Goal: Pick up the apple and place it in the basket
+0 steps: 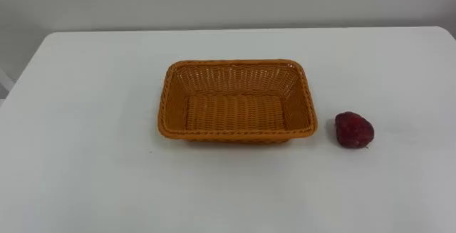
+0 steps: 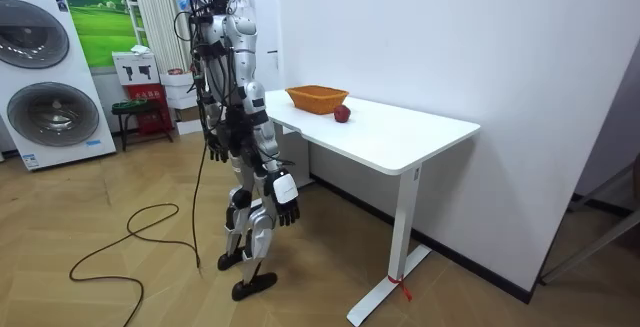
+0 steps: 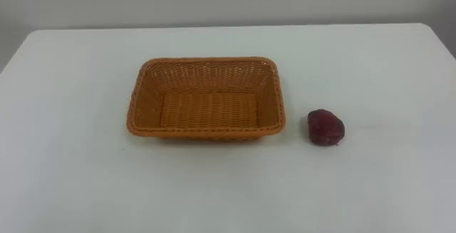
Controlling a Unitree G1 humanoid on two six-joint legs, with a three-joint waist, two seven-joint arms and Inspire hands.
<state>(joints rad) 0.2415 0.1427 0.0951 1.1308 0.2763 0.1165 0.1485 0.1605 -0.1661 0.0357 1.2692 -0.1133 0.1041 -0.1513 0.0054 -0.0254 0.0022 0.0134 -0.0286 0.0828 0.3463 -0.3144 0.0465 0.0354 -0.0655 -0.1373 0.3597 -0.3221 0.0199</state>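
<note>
A dark red apple (image 1: 354,130) (image 3: 325,127) lies on the white table (image 1: 85,140), just right of an orange wicker basket (image 1: 169,101) (image 3: 140,97) that holds nothing. In the room view the apple (image 2: 342,114) and the basket (image 2: 317,98) sit around the middle of the table's length. I stand upright at the table's long side, a step back from the edge. My right hand (image 2: 283,189) hangs at my side, on the side facing the room camera, with its fingers relaxed. My left hand (image 2: 215,150) hangs low on my far side, fingers loose.
The white table (image 2: 400,137) stands against a white wall. Two washing machines (image 2: 50,77) and a small stool (image 2: 138,112) are behind me at the room view's left.
</note>
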